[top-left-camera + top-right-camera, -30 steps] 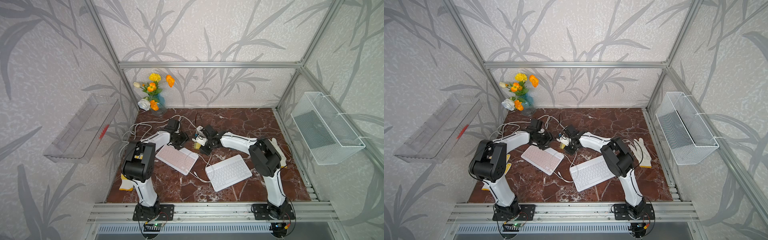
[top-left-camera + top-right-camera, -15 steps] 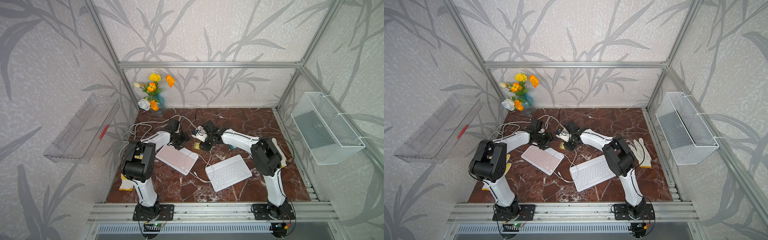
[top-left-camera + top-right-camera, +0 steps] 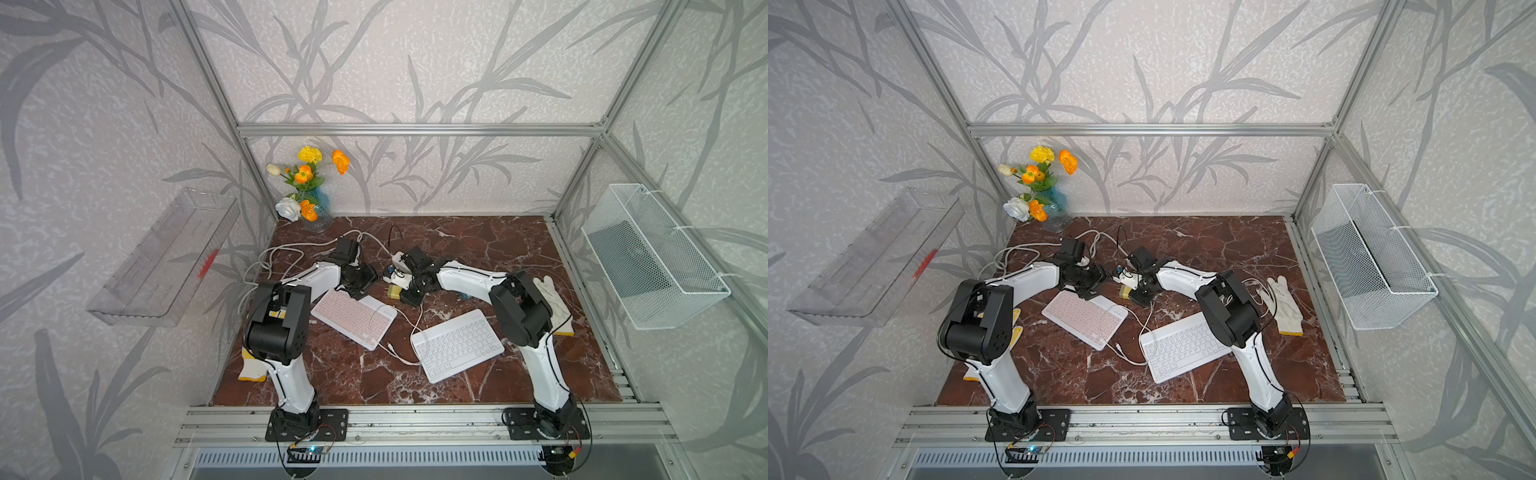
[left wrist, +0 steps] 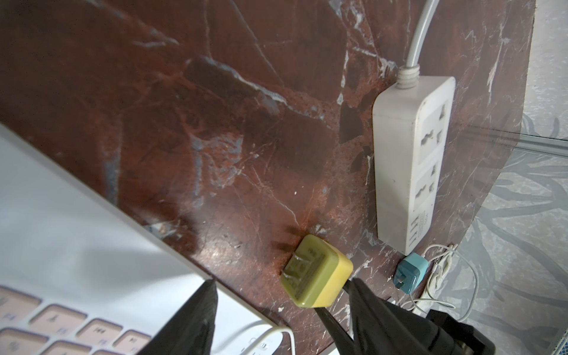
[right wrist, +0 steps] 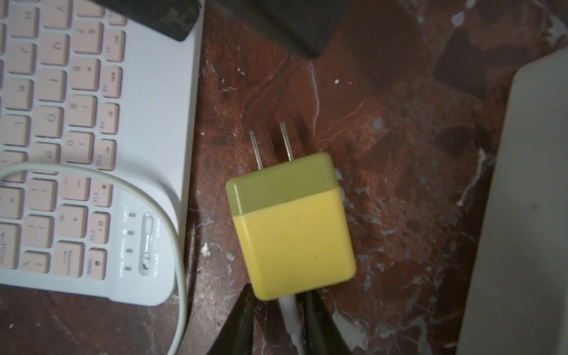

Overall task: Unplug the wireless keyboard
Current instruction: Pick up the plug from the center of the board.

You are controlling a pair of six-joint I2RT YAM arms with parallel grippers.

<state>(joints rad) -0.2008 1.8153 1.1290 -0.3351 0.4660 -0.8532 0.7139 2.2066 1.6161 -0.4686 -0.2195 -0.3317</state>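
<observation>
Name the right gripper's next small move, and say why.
Probably close the right gripper on the white cable behind the yellow charger: its fingers straddle that cable, and the charger lies on the table with prongs bare, out of the power strip.

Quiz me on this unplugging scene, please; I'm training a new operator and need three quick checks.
1. True or false: the yellow charger is plugged into the power strip.
2. The keyboard nearest the left gripper is: A pink; B white; C black.
3. Fill in: the small charger beside the power strip is ___.
Key: 1 false, its prongs are bare; 2 A; 3 blue.
</observation>
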